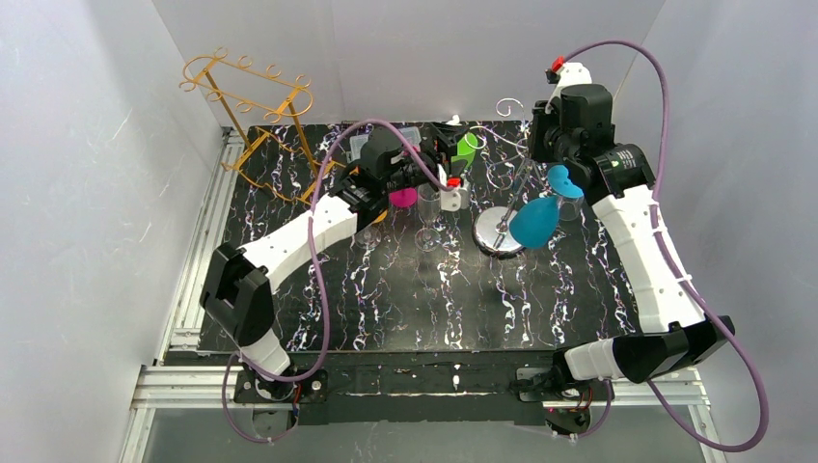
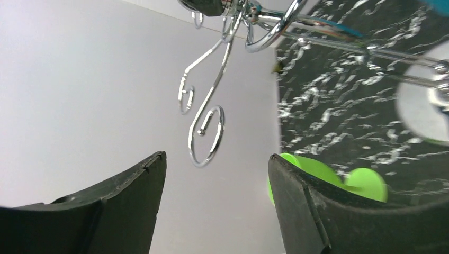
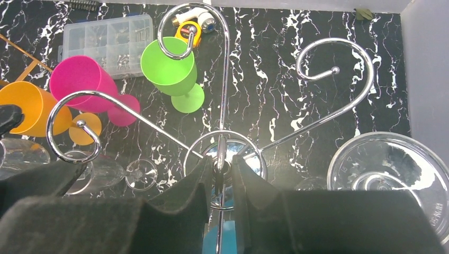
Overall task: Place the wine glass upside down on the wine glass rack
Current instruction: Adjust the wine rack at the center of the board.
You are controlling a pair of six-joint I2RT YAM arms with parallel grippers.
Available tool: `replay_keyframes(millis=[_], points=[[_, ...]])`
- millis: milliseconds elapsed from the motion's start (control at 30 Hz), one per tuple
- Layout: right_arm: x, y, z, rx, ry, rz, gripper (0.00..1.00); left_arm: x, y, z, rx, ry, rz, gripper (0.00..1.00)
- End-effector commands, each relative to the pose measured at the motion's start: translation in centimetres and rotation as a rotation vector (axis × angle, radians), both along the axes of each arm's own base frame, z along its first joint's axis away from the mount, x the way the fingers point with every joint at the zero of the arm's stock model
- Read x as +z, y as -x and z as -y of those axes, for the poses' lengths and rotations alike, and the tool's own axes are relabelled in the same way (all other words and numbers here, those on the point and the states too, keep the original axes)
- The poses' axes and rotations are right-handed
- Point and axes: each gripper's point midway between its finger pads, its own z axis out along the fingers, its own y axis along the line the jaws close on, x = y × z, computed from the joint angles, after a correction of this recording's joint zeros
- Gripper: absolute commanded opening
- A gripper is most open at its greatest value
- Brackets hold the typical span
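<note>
A chrome wine glass rack [image 1: 499, 234] stands on a round base mid-table, its curled hooks [image 3: 328, 69] spreading from a central post. My right gripper [image 3: 219, 166] comes down over the rack's top [image 1: 540, 135], and its fingers are shut on that post. A blue wine glass [image 1: 533, 220] hangs tilted by the rack, foot uppermost. A green wine glass [image 3: 169, 66] stands just behind the rack. My left gripper [image 1: 446, 156] is beside the green glass [image 2: 323, 172], which shows behind its right finger. Its jaws [image 2: 217, 159] are open, with only a chrome hook [image 2: 205, 132] beyond the gap.
Pink [image 3: 82, 79] and orange [image 3: 24, 108] glasses stand left of the rack, with clear glasses [image 3: 100, 169] beside them. Another clear glass [image 3: 392, 169] stands at the right. A plastic parts box [image 3: 106, 39] sits at the back. A gold wire rack [image 1: 253, 125] stands at the far left.
</note>
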Motion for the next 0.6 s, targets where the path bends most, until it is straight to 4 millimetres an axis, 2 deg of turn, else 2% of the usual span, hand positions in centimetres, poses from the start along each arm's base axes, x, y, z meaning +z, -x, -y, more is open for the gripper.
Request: replay_keyframes(millis=[0, 133, 233, 400, 567], points=[[2.2, 0.2, -0.6, 0.03, -0.036, 0.083, 0.27, 4.9, 0.1, 0.7, -0.023, 0.082, 0.349, 0.68], [2.3, 0.1, -0.7, 0.034, -0.038, 0.085, 0.25, 4.3, -0.2, 1.3, -0.041, 0.05, 0.419, 0.66], [2.4, 0.0, -0.9, 0.042, -0.044, 0.087, 0.24, 3.8, -0.8, 1.9, -0.048, 0.008, 0.504, 0.58], [2.4, 0.1, -0.9, 0.045, -0.042, 0.096, 0.23, 4.1, -1.7, 2.9, -0.052, -0.015, 0.594, 0.39], [2.7, 0.2, -0.7, 0.048, -0.039, 0.123, 0.21, 4.1, -2.5, 3.5, -0.048, -0.035, 0.651, 0.34]])
